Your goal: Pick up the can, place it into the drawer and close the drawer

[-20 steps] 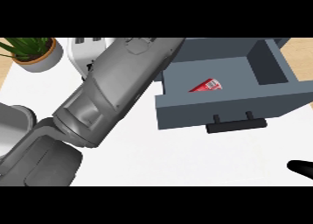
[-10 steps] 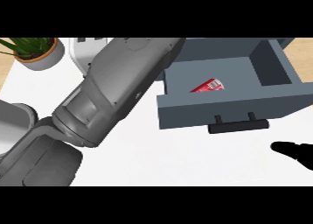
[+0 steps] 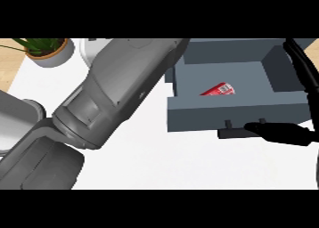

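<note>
Can (image 3: 218, 90) lies on its side inside the open drawer (image 3: 235, 113). The right hand (image 3: 290, 133), fingers spread straight, sits at the can's four o'clock, beside the drawer's handle (image 3: 232, 132).

- The right hand (image 3: 297, 133) is straddling the front right corner of the drawer (image 3: 228, 113). One finger is lying at the handle (image 3: 233, 132) and another is pointing up along the right wall.
- The drawer is standing open just left of the hand. Its walls are fencing in the inside, so the only way in is from above.
- The can (image 3: 218, 90) is lying tilted near the middle of the drawer floor, with bare floor showing around it.
- The left forearm (image 3: 116, 98) is slanting across the counter (image 3: 188, 164) well left of the hand. Its upper end is overlapping the drawer's left rim and blocking that side.
- Bare counter is lying open below the drawer front, between the forearm and the hand.
- The plant pot (image 3: 54, 55) is standing far left, beyond the forearm.
</note>
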Motion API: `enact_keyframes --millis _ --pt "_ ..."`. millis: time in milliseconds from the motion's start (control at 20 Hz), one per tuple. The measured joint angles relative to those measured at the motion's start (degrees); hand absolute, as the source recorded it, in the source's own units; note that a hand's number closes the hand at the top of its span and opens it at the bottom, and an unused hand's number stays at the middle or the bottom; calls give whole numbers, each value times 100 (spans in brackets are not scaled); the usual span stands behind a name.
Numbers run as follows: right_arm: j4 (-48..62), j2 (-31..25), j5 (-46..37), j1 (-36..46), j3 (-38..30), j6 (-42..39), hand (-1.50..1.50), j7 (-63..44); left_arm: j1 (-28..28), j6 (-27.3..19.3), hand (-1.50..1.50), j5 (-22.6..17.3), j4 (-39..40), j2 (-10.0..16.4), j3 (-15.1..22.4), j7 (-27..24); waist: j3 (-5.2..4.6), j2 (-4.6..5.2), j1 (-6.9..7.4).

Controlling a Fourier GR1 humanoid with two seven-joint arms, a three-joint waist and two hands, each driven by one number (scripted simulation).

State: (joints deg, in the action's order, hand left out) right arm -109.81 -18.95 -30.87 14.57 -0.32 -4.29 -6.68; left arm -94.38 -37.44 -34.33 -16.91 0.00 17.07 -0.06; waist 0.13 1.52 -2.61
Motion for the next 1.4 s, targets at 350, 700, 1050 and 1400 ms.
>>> enact_keyframes --millis 350,700,1050,1400 --pt "1436 121 -1254 663 602 521 -150 229 3 133 -150 28 76 22 0 -12 -4 -36 167" --pt "3257 499 -2107 1360 836 1388 -150 591 75 266 -150 81 -49 197 -94 84 -7 -77 328" --pt "5097 803 -2628 2219 598 2481 -150 871 300 360 -150 223 -326 517 -72 307 -12 -106 462" --pt "6621 950 -2967 3236 208 3478 -150 849 723 548 -150 296 -770 870 -56 498 -10 -105 615"
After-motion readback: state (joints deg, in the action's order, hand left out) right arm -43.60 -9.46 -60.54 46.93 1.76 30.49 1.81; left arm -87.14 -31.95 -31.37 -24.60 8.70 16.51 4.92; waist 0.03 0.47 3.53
